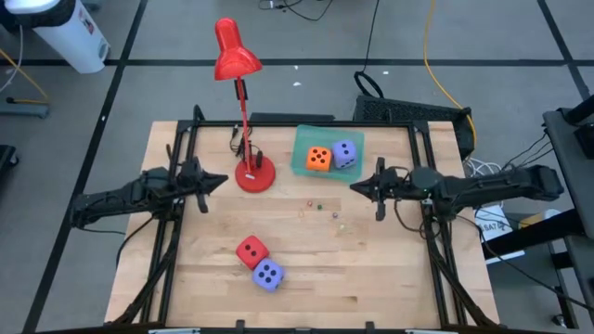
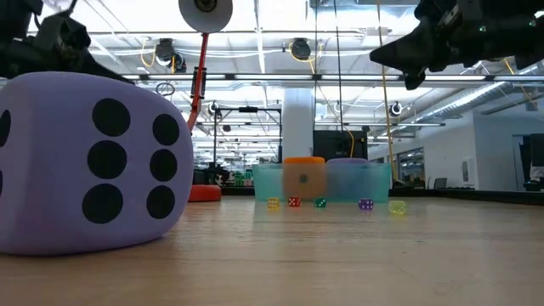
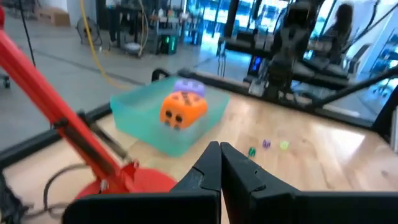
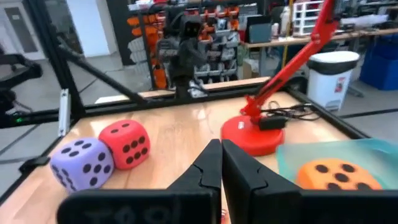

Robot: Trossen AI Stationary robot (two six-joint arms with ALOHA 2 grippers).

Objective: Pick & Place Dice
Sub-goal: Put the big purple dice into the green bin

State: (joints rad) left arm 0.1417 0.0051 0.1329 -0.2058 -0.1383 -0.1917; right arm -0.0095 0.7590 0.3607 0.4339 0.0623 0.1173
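Above the table [image 1: 371, 269], both arms' fingers, left [image 3: 219, 163] and right [image 4: 219, 160], are pressed together, holding nothing.

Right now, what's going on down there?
Left gripper, right gripper shut, empty. Orange die, purple die in tray; two remain. Lamp beside tray.

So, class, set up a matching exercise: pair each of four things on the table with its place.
Things:
1. orange die
2. red die
3. lamp
4. small dice

Places:
A. scattered on bare wood at mid-table
B. in the green tray, beside a purple die
C. standing between the left gripper and the tray
D. near the front edge, touching the other purple die

Pairs: 1-B, 2-D, 3-C, 4-A
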